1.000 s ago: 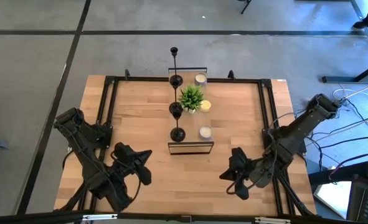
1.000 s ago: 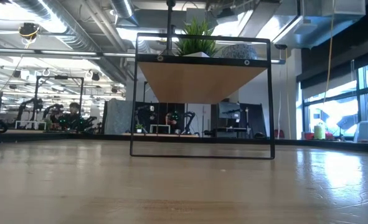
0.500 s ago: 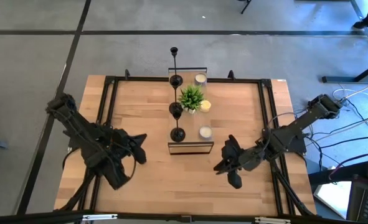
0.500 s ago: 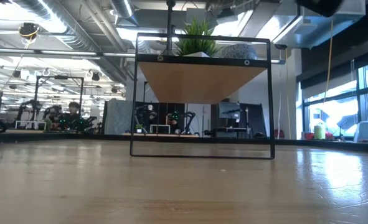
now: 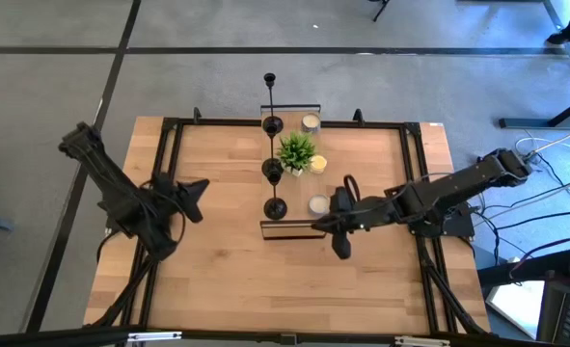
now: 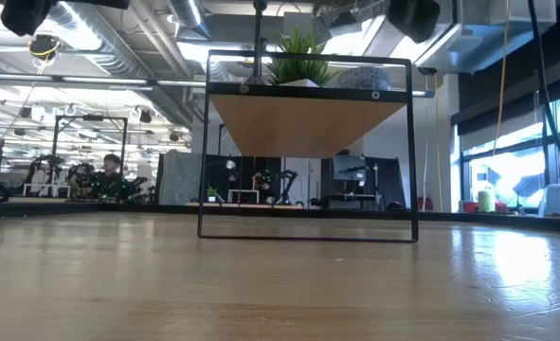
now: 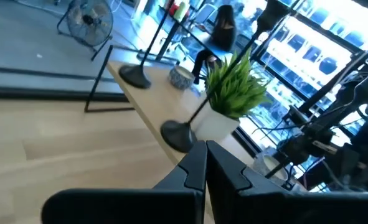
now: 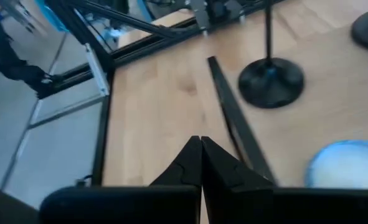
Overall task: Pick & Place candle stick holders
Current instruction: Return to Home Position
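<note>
Three black candle stick holders stand in a row by their round bases [image 5: 276, 208] [image 5: 272, 170] [image 5: 272, 125] on a raised wooden shelf [image 6: 298, 123] at the table's middle. In the left wrist view two of the bases [image 7: 177, 135] [image 7: 134, 76] show. In the right wrist view the nearest base [image 8: 271, 82] lies ahead. My left gripper [image 5: 196, 188] hangs shut above the table to the shelf's left, pointing at it. My right gripper [image 5: 318, 224] is shut at the shelf's near right corner, apart from the holders.
A green potted plant [image 5: 297, 151] and three small candles [image 5: 311, 122] [image 5: 317, 164] [image 5: 317, 204] share the shelf to the right of the holders. The shelf's black frame [image 5: 294, 229] stands at its near end. Black rails [image 5: 169, 154] run along the table's sides.
My left gripper has drawn back from the near part of the table toward the far edge, staying shut. My right gripper has swung from the near right toward the table's left and far side, up to the shelf's near right corner, shut throughout. The holders have not moved.
</note>
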